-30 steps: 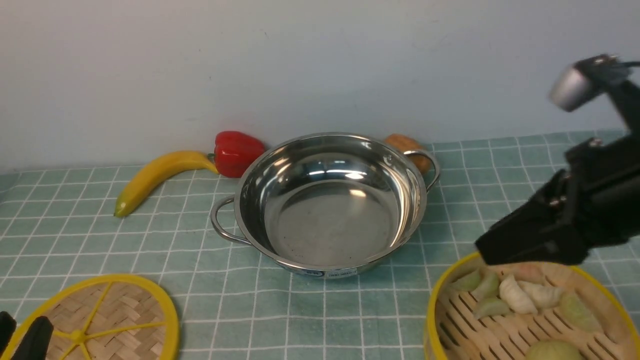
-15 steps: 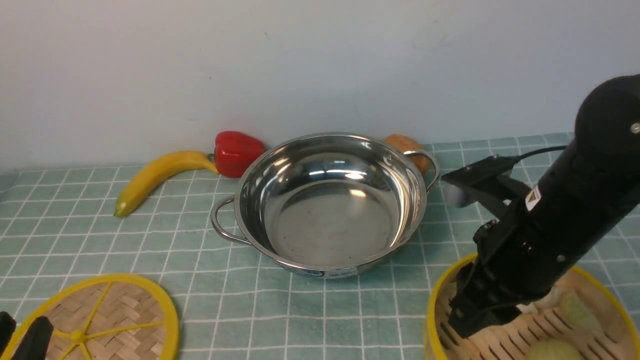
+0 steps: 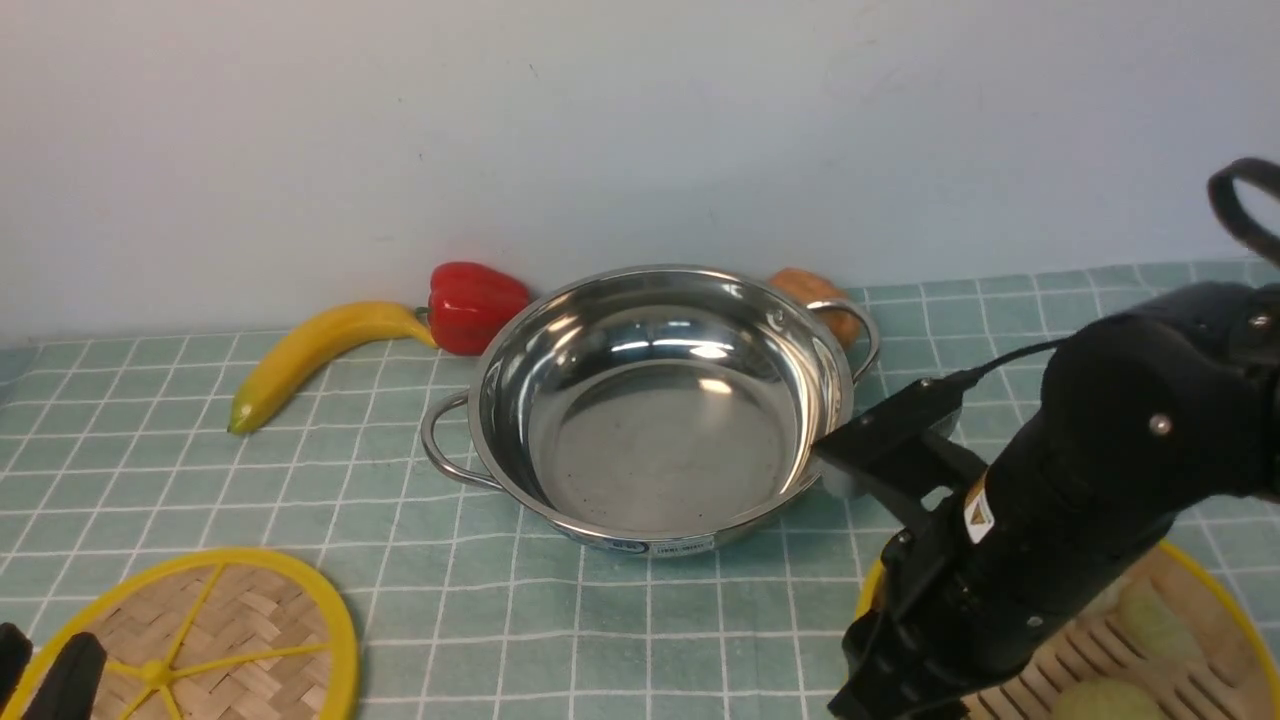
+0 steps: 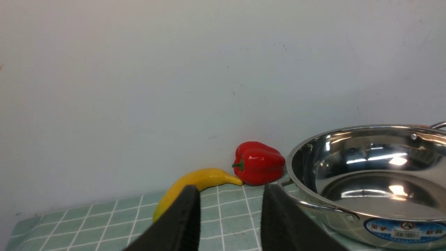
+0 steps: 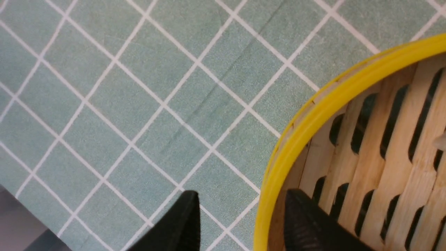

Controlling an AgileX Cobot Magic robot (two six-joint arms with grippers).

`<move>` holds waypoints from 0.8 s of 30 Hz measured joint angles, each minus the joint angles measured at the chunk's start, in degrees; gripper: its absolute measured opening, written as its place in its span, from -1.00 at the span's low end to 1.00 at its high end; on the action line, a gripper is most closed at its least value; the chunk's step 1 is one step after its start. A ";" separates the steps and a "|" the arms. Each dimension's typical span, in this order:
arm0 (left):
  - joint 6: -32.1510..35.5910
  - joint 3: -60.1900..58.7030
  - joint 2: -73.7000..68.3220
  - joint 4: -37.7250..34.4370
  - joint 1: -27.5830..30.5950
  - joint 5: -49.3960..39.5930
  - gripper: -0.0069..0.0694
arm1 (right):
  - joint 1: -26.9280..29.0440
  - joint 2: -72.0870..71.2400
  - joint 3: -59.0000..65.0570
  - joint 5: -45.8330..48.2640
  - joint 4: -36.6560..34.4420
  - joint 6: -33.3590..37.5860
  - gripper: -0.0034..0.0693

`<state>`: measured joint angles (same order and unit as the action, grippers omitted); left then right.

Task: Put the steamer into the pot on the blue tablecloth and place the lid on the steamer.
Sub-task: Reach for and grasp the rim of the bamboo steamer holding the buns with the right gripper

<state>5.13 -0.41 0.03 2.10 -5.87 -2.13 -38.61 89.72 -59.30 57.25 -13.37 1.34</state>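
Note:
The steel pot (image 3: 660, 400) stands empty in the middle of the blue tablecloth (image 3: 300, 460). The steamer (image 3: 1222, 600) sits at the front right, mostly hidden by my right arm (image 3: 1080, 500). In the right wrist view my right gripper (image 5: 240, 223) is open and straddles the steamer's yellow rim (image 5: 296, 134), one finger inside the basket and one outside over the cloth (image 5: 122, 104). The lid (image 3: 200, 640) lies flat at the front left. My left gripper (image 3: 35, 680) is at the lid's near edge; the left wrist view shows the left gripper (image 4: 230, 223) open and empty, facing the pot (image 4: 369, 181).
A banana (image 3: 310, 350) and a red pepper (image 3: 475, 305) lie behind the pot's left side by the wall. A brown item (image 3: 810, 290) sits behind its right handle. Dumplings (image 3: 1150, 610) lie on the steamer's floor.
My right arm has swung down and to the left over the steamer, bringing its gripper to the steamer's left rim. The left arm, pot and lid have not moved.

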 joint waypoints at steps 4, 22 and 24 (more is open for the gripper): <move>0.00 0.00 0.00 0.00 0.00 0.00 -0.18 | -0.15 2.30 0.11 -0.07 1.02 -1.34 0.04; 0.00 0.00 0.00 0.00 0.00 0.00 -0.18 | -0.15 12.01 0.36 0.57 3.17 -6.46 -0.55; 0.00 0.00 0.00 0.00 0.00 0.00 -0.18 | -0.23 11.95 0.36 1.65 3.57 -7.21 -0.73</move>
<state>5.13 -0.41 0.03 2.10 -5.87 -2.13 -38.84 101.68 -58.94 58.91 -9.80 -5.86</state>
